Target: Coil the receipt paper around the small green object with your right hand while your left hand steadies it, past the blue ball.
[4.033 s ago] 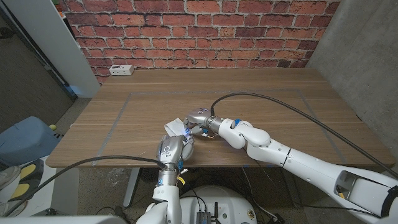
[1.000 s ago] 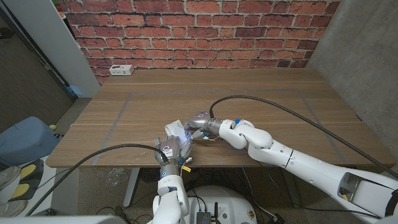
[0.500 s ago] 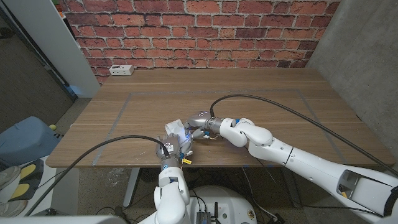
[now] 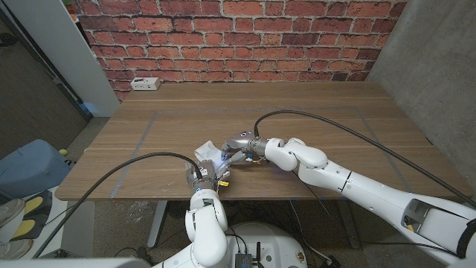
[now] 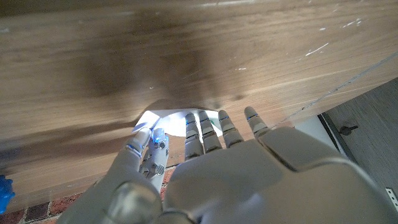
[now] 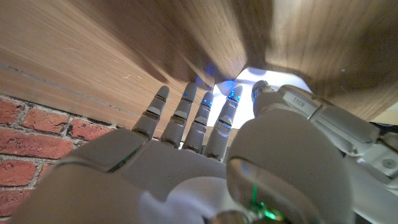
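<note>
The wooden bench spans the scene in front of a red brick wall, with thin taped lines marking a rectangle on its top. A white power strip lies at the far left corner of the bench.

The right arm reaches in from the near right, a black cable looping over it, and its right hand sits near the front middle of the bench, fingers pointing left onto the receipt paper. In the right wrist view those fingers lie side by side, stretched towards the brightly lit white paper; whether they actually grip it I cannot tell.

The left hand comes up from the near edge, just left of centre, touching the paper's near side. In the left wrist view its fingers are slightly spread over the paper, and a clamped hold cannot be confirmed.

The paper is a small crumpled white patch between the two hands, glowing bluish.
</note>
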Robot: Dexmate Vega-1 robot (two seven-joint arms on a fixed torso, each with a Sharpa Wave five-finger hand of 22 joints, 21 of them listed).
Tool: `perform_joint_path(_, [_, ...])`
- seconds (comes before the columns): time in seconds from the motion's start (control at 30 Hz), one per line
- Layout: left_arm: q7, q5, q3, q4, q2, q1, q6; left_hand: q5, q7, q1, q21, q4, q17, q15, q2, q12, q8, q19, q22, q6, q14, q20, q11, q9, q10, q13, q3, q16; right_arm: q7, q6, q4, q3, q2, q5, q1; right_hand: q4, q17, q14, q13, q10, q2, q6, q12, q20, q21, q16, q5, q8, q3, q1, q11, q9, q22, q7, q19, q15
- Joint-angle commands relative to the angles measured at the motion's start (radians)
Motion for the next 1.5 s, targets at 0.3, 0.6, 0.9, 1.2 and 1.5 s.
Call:
perform_joint_path(0.3, [-0.208, 0.15, -0.111, 0.045, -0.099, 0.059, -0.128, 0.009, -0.009, -0.007, -0.003, 0.008, 0.003, 0.001, -0.009, 0.0, 0.002, -0.076, 0.006, -0.012, -0.013, 0.011, 0.0, 0.007, -0.012, 0.002, -0.013, 0.008, -0.041, 0.277, 0.213, 0.119, 0.042, 0.484, 0.031, -0.007, 0.011, -0.011, 0.007, -0.075, 0.046, -0.174, -0.003, 0.005, 0.004, 0.01, -0.011, -0.056, 0.02, -0.031, 0.024, 0.01, 0.005, 0.009, 0.032, -0.047])
perform_joint_path(0.6, [-0.227, 0.197, -0.176, 0.06, -0.159, 0.097, -0.211, 0.01, -0.014, -0.006, -0.004, 0.016, 0.003, 0.002, -0.009, 0.002, 0.001, -0.079, 0.007, -0.02, -0.016, 0.012, 0.001, 0.007, -0.012, 0.001, -0.02, 0.008, -0.076, 0.358, 0.277, 0.081, 0.077, 0.449, 0.079, -0.111, 0.03, 0.031, -0.001, -0.059, 0.084, -0.176, 0.012, -0.041, 0.042, 0.051, -0.019, -0.039, 0.074, 0.111, 0.0, 0.01, 0.003, -0.04, 0.135, -0.102])
perform_joint_path(0.9, [-0.246, 0.245, -0.228, 0.072, -0.217, 0.131, -0.27, 0.012, -0.016, -0.005, -0.005, 0.025, 0.003, 0.001, -0.01, 0.003, 0.002, -0.084, 0.008, -0.026, -0.02, 0.012, 0.001, 0.007, -0.014, 0.001, -0.027, 0.009, -0.126, 0.363, 0.294, 0.035, 0.097, 0.311, 0.127, -0.132, 0.049, 0.047, -0.008, -0.053, 0.095, -0.147, 0.014, -0.132, 0.076, 0.079, -0.028, -0.033, 0.09, 0.21, -0.02, 0.009, 0.006, -0.104, 0.211, -0.128])
perform_joint_path(1.2, [-0.258, 0.272, -0.268, 0.08, -0.257, 0.151, -0.319, 0.014, -0.02, -0.004, -0.005, 0.032, 0.004, 0.001, -0.01, 0.003, 0.003, -0.086, 0.009, -0.032, -0.023, 0.014, -0.001, 0.007, -0.017, 0.001, -0.033, 0.009, -0.169, 0.325, 0.273, -0.016, 0.106, 0.15, 0.156, -0.116, 0.049, 0.036, -0.011, -0.051, 0.111, -0.143, 0.014, -0.147, 0.084, 0.076, -0.032, -0.033, 0.088, 0.213, -0.029, 0.009, 0.009, -0.121, 0.219, -0.135])
perform_joint_path(1.5, [-0.255, 0.277, -0.294, 0.077, -0.277, 0.168, -0.354, 0.015, -0.02, -0.003, -0.006, 0.039, 0.004, 0.002, -0.011, 0.004, 0.004, -0.088, 0.01, -0.034, -0.025, 0.013, -0.002, 0.007, -0.02, 0.001, -0.039, 0.01, -0.157, 0.324, 0.3, -0.052, 0.135, 0.116, 0.187, -0.11, 0.022, 0.014, -0.014, -0.05, 0.107, -0.15, 0.014, -0.141, 0.083, 0.045, -0.036, -0.037, 0.088, 0.207, -0.031, 0.009, 0.011, -0.11, 0.204, -0.14])
